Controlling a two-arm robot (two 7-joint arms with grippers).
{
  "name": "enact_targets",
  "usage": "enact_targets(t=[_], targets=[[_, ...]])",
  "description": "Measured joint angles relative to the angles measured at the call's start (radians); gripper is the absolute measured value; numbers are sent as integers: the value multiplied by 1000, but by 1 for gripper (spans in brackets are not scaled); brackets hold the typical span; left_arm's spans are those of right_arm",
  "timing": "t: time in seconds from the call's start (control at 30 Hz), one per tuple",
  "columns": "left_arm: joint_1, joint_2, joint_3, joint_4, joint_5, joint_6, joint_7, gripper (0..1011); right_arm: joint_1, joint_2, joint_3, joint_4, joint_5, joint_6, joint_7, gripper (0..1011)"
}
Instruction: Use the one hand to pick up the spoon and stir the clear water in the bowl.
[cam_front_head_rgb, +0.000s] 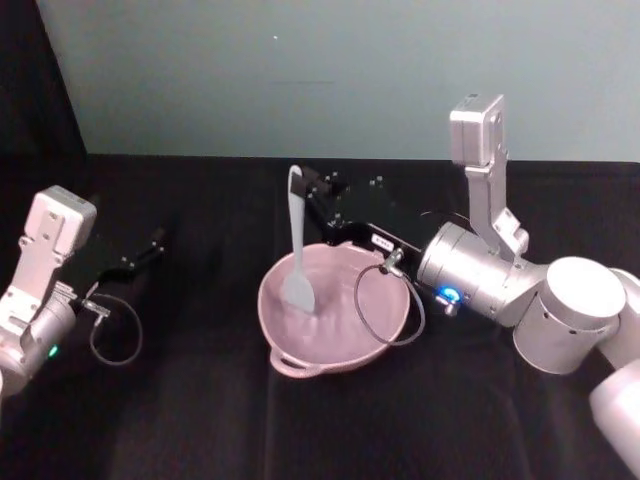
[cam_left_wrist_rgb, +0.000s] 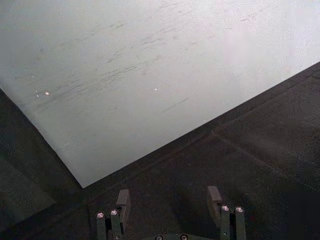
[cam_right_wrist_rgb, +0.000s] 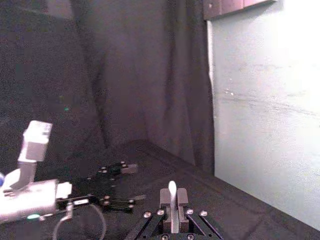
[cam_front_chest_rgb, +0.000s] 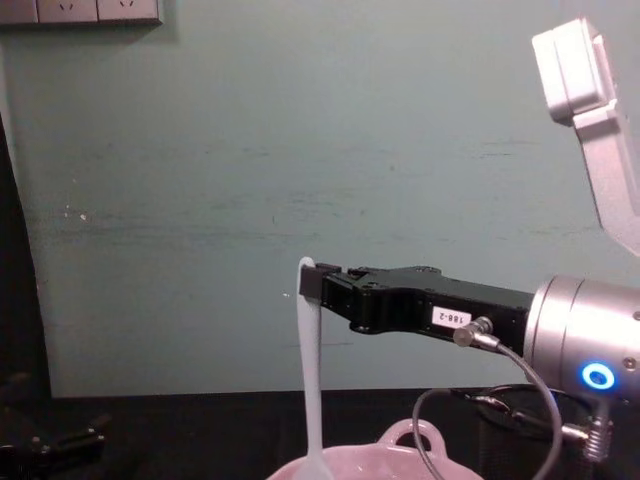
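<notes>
Right claw (cam_front_head_rgb: 304, 181) pinches slim white plastic spoon (cam_front_head_rgb: 297, 255) upright in glossy pink bowl (cam_front_head_rgb: 345, 332)

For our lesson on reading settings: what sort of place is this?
Probably a robot test lab: black-draped table, bare pale wall, right gripper holding a spoon upright in a pink bowl, left gripper open at the left.

One readable marking: a number tag.
The small white label (cam_front_chest_rgb: 449, 318) on the side of the black right gripper (cam_front_chest_rgb: 310, 283) reads "188-2" in dark print, in the chest view.
</notes>
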Motion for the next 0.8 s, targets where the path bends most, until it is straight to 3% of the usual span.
enact_targets(t=[0.13, 0.33, 0.8], targets=[[0, 0, 0, 0, 0, 0, 0, 1011, 26, -11, 9, 49, 1, -8, 0, 85], [0, 0, 0, 0, 0, 0, 0, 1011, 31, 1, 33, 55, 6, -10, -7, 85], [0, 0, 0, 0, 0, 0, 0, 1011, -63, 84, 78, -78, 10, 15, -34, 85]])
